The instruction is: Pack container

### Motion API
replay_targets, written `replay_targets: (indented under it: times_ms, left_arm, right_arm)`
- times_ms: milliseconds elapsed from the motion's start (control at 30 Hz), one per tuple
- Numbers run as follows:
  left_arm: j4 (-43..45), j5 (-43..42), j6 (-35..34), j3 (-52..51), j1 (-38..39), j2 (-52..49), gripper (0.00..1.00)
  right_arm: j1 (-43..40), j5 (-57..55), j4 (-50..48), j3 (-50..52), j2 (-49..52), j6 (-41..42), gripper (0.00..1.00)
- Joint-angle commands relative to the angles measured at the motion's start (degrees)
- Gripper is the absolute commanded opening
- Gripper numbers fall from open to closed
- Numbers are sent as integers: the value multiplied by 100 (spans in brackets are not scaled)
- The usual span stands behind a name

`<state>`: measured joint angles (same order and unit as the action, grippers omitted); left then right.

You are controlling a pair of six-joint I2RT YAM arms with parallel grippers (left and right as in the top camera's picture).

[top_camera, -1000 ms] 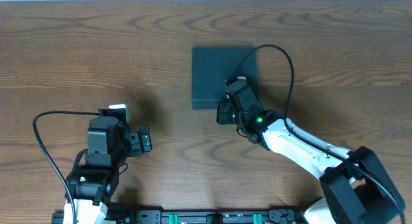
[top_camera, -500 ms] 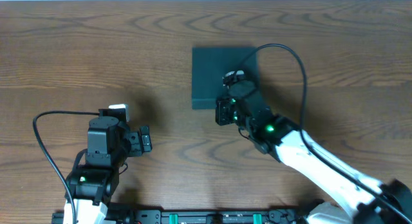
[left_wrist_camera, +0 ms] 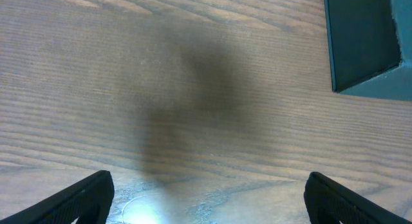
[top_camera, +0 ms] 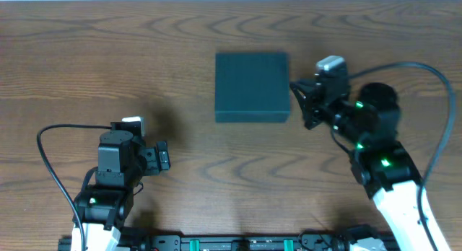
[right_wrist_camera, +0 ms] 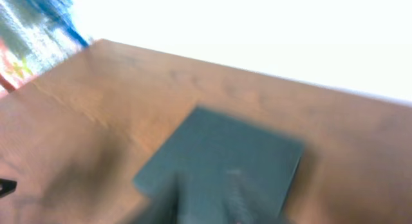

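The container (top_camera: pixel 251 86) is a dark teal square box, lid shut, at the middle of the wooden table. Its corner shows at the top right of the left wrist view (left_wrist_camera: pixel 360 37). It fills the middle of the blurred right wrist view (right_wrist_camera: pixel 225 153). My right gripper (top_camera: pixel 298 104) hovers just off the box's right edge, apart from it. Its fingers (right_wrist_camera: pixel 215 208) are smeared by motion and slightly open. My left gripper (top_camera: pixel 163 156) is open and empty at the front left, its fingertips wide apart over bare wood (left_wrist_camera: pixel 206 198).
The wooden table (top_camera: pixel 108 56) reaches a white strip along the far edge. Black cables loop from both arms. No snack packets show in any view.
My right gripper has lifted off the middle of the box's near edge and swung right, now beside the box's right edge. The box and the left arm have not moved.
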<state>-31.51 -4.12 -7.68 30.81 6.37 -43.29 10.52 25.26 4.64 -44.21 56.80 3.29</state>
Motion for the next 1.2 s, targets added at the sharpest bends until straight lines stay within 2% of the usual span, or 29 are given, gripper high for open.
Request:
replay_targets:
  times_ms: [0,33,100,200,333,467,600,767,833,1033,1167]
  left_arm:
    - [-2,20,39,-33,-37,17,95]
    - [-2,20,39,-33,-37,17,95]
    - [-2,20,39,-33,-37,17,95]
    - [-2,20,39,-33,-37,17,95]
    - [-2,20,39,-33,-37,17,95]
    - [-2,20,39,-33,-37,20,95]
    - [-2,20,39,-33,-37,17,95]
    - [-2,20,39,-33,-37,17,95]
    - [-2,20,39,-33,-37,20,95]
    - [-2,20,39,-33,-37,17,95]
    - [-2,20,39,-33,-37,17,95]
  right_arm:
    - [-186,391,-748,562,-490,55,92]
    - [-208,188,-1113,780,-667,354,99]
    - [-275,-184,-1670,1193,-1040,745,99]
    - [-435,-704,-2074,1639,-1464,732,99]
    - [-763,-1047,-2522,2282,-2050,35,99]
    - [-1034,-1147,-3080,3016,-2747,-15,99]
    - [-1163,-1714,-3099,3604,-3346,-17,99]
    - [-1163,-1753,-3145,4172,-3718,-17,99]
    - [-1163,-1751,-3440,4404,-3825,-17,99]
    - [-1082,-1255,-3421,4389,-3921,-15,99]
    - [-791,-1770,-2874,4389,-4210,-13,99]
